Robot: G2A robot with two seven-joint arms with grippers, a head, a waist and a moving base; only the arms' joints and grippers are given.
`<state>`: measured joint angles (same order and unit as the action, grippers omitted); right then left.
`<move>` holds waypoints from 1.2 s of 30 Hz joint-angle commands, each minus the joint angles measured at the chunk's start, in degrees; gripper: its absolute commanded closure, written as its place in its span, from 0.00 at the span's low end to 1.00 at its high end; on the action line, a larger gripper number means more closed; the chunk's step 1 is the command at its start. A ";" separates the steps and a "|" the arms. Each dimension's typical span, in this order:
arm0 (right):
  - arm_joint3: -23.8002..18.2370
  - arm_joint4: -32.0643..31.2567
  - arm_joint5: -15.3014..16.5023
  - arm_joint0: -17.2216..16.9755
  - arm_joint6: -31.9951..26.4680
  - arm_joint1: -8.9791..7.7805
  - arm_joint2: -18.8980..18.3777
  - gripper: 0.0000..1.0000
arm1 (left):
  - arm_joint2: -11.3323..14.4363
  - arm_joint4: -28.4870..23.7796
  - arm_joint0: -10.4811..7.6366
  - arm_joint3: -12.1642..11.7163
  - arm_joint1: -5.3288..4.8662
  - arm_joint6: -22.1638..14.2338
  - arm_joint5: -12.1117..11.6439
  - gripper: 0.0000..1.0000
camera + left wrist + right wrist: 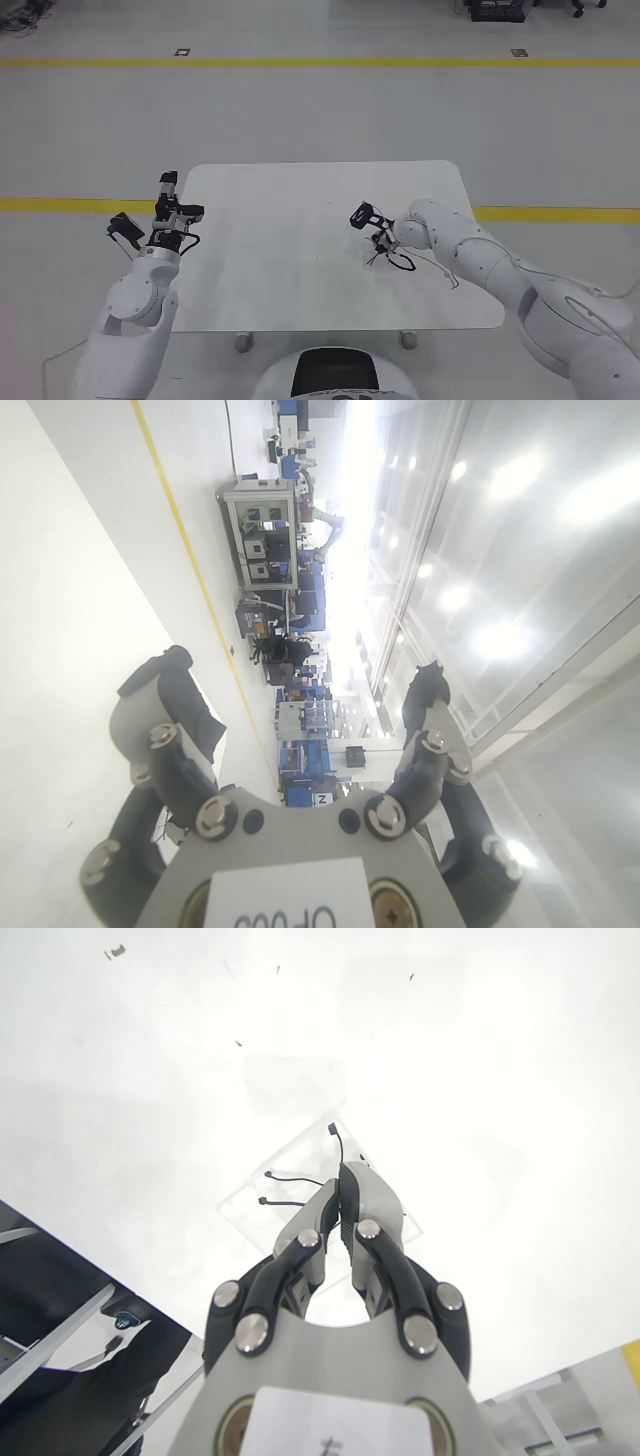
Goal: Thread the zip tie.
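Pinched shut by the right gripper (340, 1173), one black zip tie (339, 1144) on the clear tray (260, 1193) on the table (300, 200), seemingly for lifting free of its neighbours; beside the left edge, the left gripper (302, 662) spread wide, likely awaiting the tail.

The left arm stands at the left edge of the table (290, 290) with its forearm raised. Its pincer (178, 200) points toward the far side, fingers (170, 700) spread wide with nothing between them. The right arm reaches in from the near right, elbow bent, wrist tipped down over the table's right half. Its pincer (381, 243) has the fingers (357, 1188) pressed together on the strand of a zip tie (339, 1143).
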<state>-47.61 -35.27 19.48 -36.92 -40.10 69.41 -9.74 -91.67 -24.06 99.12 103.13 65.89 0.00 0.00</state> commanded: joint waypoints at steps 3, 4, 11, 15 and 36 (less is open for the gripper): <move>-1.40 0.04 0.00 -0.17 1.62 -1.01 0.00 1.00 | 0.00 0.00 0.00 0.00 0.00 0.00 0.00 0.00; -1.82 0.07 0.00 -0.23 2.10 -1.29 0.00 1.00 | 0.00 0.00 0.00 0.00 0.00 0.00 0.00 0.00; -3.56 0.57 0.00 -0.42 3.84 -2.68 0.00 1.00 | 0.00 0.00 0.00 0.00 0.00 0.00 0.00 0.00; -4.36 1.20 0.00 -0.53 4.85 -3.33 0.00 1.00 | 0.00 0.00 0.00 0.00 0.00 0.00 0.00 0.00; -7.49 5.81 0.00 -0.60 5.49 -5.48 0.00 1.00 | 0.00 0.00 0.00 0.00 0.00 0.00 0.00 0.00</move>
<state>-55.10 -29.46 19.48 -37.52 -34.61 63.93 -9.74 -91.67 -24.06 99.12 103.13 65.89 0.00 0.00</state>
